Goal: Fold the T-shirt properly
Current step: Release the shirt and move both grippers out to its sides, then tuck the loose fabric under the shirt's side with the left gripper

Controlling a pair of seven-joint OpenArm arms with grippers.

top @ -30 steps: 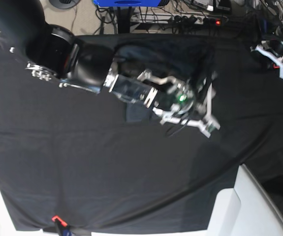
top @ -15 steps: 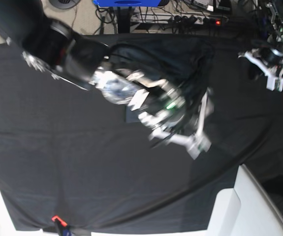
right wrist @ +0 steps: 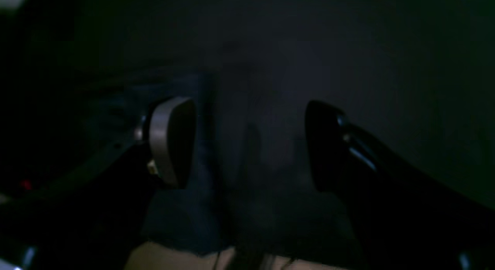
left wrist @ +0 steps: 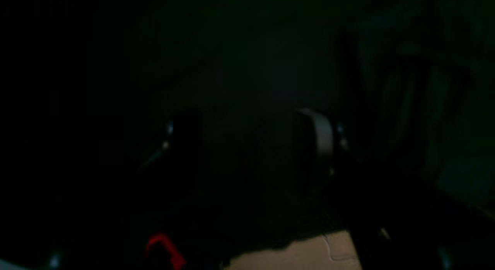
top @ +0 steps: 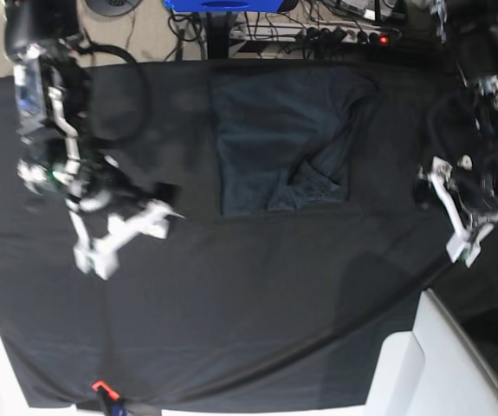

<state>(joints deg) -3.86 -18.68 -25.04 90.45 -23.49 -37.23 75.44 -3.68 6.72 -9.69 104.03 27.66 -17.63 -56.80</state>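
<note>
Your T-shirt (top: 287,147) lies folded at the far middle of the black tablecloth (top: 249,303). Your right gripper (top: 123,236) and left gripper (top: 446,212) both hang released and empty, well apart from it on either side.

robotics lab, floor cables (top: 326,26), power strip (top: 352,36), black-draped table (top: 231,303)

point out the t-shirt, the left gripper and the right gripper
T-shirt (top: 270,143), base view, flat upper body panel.
left gripper (top: 446,212), base view, between its fingertips.
right gripper (top: 127,236), base view, between its white fingertips.
</note>
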